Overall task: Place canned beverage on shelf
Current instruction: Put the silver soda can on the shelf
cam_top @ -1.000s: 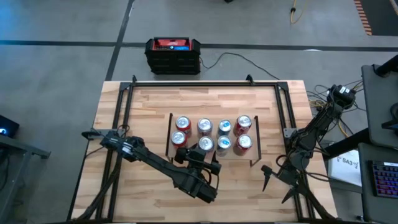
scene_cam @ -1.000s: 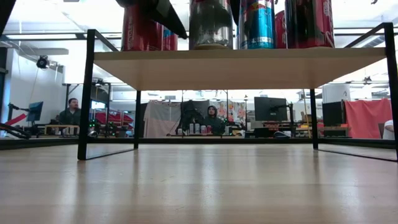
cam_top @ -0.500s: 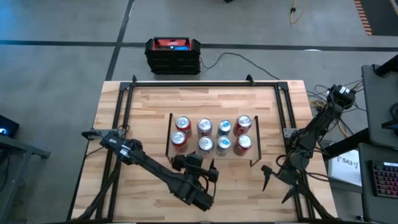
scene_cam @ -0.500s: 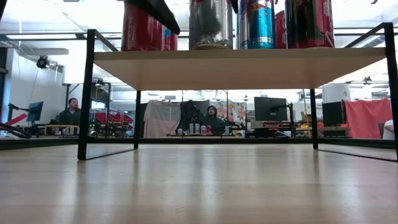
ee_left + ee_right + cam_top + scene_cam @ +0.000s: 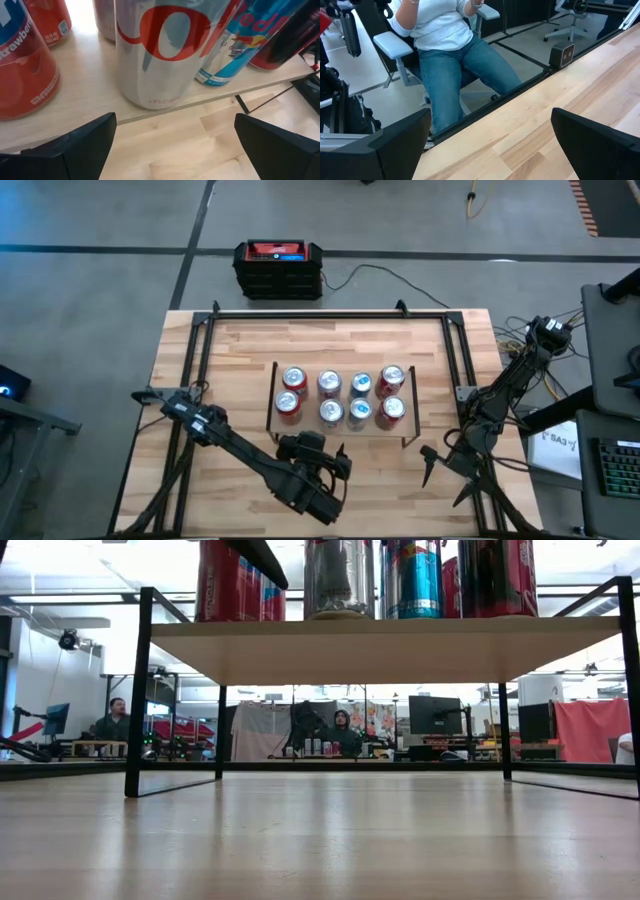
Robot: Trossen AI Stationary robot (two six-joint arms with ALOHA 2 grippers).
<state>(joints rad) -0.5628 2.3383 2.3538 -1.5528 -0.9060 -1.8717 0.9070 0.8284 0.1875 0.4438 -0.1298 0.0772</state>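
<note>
The shelf (image 5: 342, 430), a low light-wood board on black legs, stands mid-table with several cans upright on it. Its near row holds a red can (image 5: 22, 65), a silver can with red lettering (image 5: 155, 50), a blue can (image 5: 235, 45) and a dark red can (image 5: 285, 30). My left gripper (image 5: 325, 444) hovers open just off the shelf's near edge, facing the silver can, with nothing between its fingers (image 5: 85, 145). My right gripper (image 5: 430, 465) waits open near the table's right near corner, facing off the table.
A red and black case (image 5: 279, 268) sits on the floor beyond the far edge. A black frame (image 5: 200, 350) runs along the tabletop's sides. A seated person (image 5: 450, 55) is beside the table on the right. Bare wood lies under and in front of the shelf (image 5: 380, 645).
My left gripper has drawn back from the silver can toward the table's near edge, rolling at the wrist. Its fingers stay open. The silver can stands on the shelf where it was.
</note>
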